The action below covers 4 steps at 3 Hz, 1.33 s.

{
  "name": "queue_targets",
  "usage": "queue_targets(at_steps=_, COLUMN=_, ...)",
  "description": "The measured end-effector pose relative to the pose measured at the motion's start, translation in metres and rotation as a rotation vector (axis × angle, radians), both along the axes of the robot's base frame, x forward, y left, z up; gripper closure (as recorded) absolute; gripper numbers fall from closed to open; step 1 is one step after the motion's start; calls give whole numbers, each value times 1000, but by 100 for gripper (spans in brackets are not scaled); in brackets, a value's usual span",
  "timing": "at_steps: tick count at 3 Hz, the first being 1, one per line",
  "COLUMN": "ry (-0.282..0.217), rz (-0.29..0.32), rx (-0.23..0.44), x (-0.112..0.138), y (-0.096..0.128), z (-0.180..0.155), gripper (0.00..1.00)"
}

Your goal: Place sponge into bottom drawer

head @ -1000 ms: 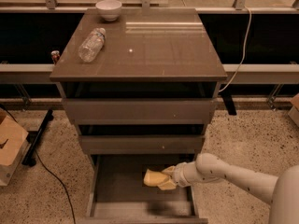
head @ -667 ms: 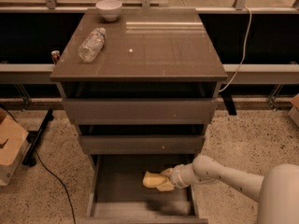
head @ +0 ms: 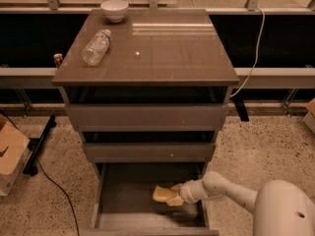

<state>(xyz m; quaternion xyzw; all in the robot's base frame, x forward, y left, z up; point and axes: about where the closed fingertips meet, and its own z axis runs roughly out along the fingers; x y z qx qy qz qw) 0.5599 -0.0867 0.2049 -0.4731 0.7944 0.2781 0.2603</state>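
Sponge (head: 161, 193) gripped, end effector (head: 173, 197) inside drawer (head: 123, 193).

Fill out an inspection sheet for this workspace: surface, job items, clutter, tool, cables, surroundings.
Surface: cabinet top, brown and glossy, carrying the clutter below.
Job's things: sponge inside the open bottom drawer, right of centre; contact with the drawer's floor cannot be told.
Clutter: clear bottle on its side near the left edge; white bowl at the back left.
Tool: tool inside the bottom drawer, closed on the sponge, reaching in from the right.
Cables: white cable hanging behind the cabinet's right side; black cable on the floor, left.
Surroundings: cardboard box at left on speckled floor.
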Motion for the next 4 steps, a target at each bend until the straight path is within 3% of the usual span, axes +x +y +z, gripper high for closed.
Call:
queue_targets(at_steps=1, ry=59, rz=-30, rx=7, x=4, y=-6, z=-43, gripper=73)
queue_targets(at_steps=4, ry=64, rz=-20, rx=11, x=-1, y=1, z=-44, gripper=4)
